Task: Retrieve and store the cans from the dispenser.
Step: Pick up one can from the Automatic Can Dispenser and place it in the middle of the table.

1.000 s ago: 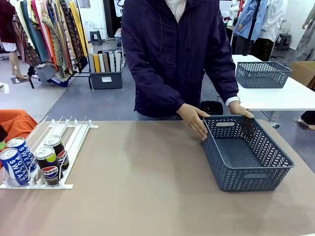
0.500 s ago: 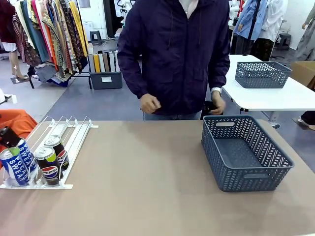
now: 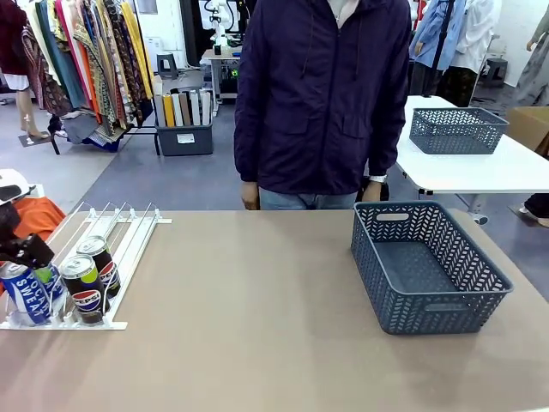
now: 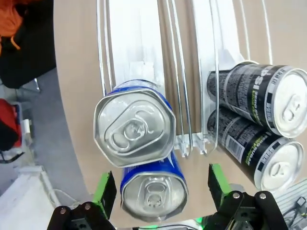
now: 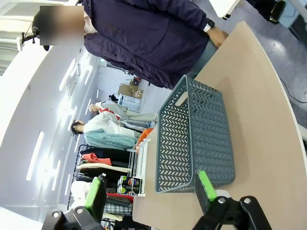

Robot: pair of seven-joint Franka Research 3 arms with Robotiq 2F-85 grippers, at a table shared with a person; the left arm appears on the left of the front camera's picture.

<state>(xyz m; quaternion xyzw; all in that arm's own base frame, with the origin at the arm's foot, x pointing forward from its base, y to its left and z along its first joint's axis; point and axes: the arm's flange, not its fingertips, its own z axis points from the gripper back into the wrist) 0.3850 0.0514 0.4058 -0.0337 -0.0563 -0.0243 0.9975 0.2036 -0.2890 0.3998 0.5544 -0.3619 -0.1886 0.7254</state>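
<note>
The dispenser (image 3: 129,249) lies at the table's left with two blue-and-white cans (image 3: 24,293) in its left lane and two black Pepsi cans (image 3: 83,287) in its right lane. My left gripper (image 3: 27,251) hangs open just above the blue cans. In the left wrist view the gripper (image 4: 160,186) looks down on their silver tops, its green pads (image 4: 104,188) on either side of the lower blue can (image 4: 153,191), apart from it. The other blue can (image 4: 134,129) and the black cans (image 4: 261,96) lie beyond. My right gripper (image 5: 151,189) is open and holds nothing.
A dark grey lattice basket (image 3: 480,275) stands on the table's right half, with nothing in it. The right wrist view shows the basket (image 5: 196,139) ahead and the dispenser (image 5: 137,160) far off. A person (image 3: 322,94) in a dark jacket stands at the far edge, hands down.
The person let go of the basket and drew both hands back to their sides. My left gripper came in from the left and moved over the blue cans.
</note>
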